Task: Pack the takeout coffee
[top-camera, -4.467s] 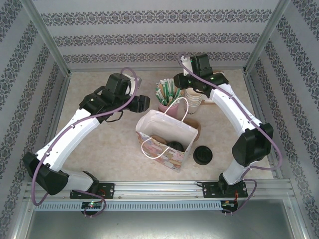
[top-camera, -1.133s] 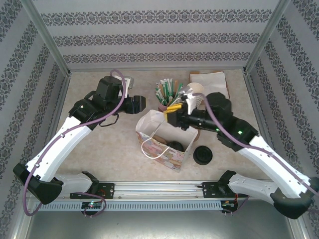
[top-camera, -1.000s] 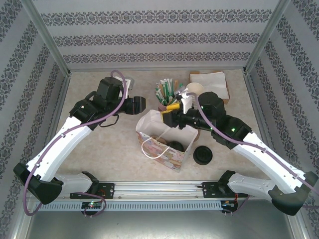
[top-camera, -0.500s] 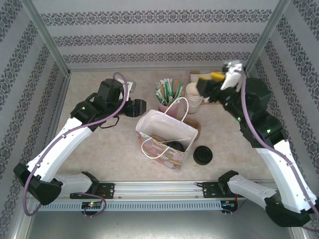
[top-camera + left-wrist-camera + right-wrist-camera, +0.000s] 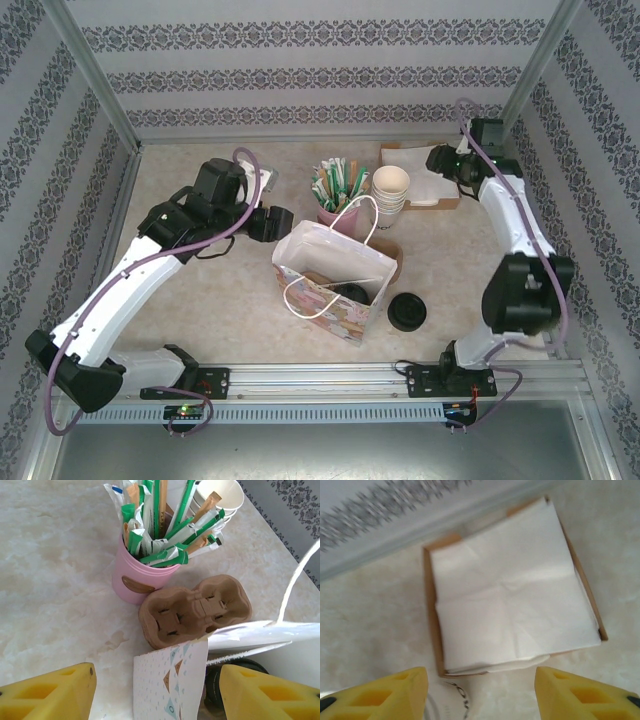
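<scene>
Your left gripper (image 5: 157, 680) has its jaws spread with nothing pinched; the patterned edge of the bag (image 5: 328, 308) lies in the gap between them. The coffee (image 5: 350, 292) stands inside the bag, its dark lid just beside the right-hand finger (image 5: 265, 695) in the left wrist view. Ahead of those jaws lies the carrier (image 5: 195, 610), and just past it the pink cup (image 5: 131, 577) of sticks. Your right gripper (image 5: 481, 680) is spread too and holds nothing. The napkins (image 5: 512, 590) lie in their tray (image 5: 431, 630) just ahead of its jaws, well apart from the coffee.
</scene>
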Motion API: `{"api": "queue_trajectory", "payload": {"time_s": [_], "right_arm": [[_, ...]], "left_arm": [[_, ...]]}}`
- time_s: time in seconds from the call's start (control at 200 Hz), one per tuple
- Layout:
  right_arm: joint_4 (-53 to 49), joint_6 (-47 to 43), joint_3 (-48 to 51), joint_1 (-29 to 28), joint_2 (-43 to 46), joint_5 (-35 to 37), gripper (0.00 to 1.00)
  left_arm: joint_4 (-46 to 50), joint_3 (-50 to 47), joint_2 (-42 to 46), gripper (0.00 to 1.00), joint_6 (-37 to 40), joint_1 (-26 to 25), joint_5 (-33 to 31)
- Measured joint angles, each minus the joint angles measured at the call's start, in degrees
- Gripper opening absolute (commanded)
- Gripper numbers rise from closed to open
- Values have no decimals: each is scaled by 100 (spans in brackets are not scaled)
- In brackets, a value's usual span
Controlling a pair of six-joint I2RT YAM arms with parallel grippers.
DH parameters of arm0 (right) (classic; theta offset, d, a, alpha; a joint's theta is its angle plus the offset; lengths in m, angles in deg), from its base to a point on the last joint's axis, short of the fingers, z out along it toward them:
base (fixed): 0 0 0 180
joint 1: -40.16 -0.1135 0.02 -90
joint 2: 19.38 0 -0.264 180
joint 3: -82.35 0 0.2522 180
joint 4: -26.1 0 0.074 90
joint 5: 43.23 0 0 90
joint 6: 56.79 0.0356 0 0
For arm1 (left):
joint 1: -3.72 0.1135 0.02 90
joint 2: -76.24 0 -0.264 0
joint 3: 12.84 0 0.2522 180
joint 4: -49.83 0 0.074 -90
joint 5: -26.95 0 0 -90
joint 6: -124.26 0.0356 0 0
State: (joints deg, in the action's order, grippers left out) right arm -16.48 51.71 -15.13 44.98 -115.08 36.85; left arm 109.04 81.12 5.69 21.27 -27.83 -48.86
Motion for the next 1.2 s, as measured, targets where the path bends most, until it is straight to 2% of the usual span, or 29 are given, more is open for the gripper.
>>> {"api": "queue_trajectory", "payload": {"time_s": [0.14,0.29,0.585,0.769,1.199], "right_arm": [[-238,-48,-612,7,-887,2,60],[-234,-39,-1058,-35,-1432,28,64],[-273,-85,-2157,-289,-2588,586,61],[-289,-74,-2518,-306,-3088,800,59],[-632,-44,-3342,-306,-3976,802,54]], "left_arm": [[52,7,138,67,44,0,162],[66,50,269,67,39,0,219],[105,50,330,67,17,0,227],[271,50,354,67,17,0,181],[372,50,354,67,-50,0,101]]}}
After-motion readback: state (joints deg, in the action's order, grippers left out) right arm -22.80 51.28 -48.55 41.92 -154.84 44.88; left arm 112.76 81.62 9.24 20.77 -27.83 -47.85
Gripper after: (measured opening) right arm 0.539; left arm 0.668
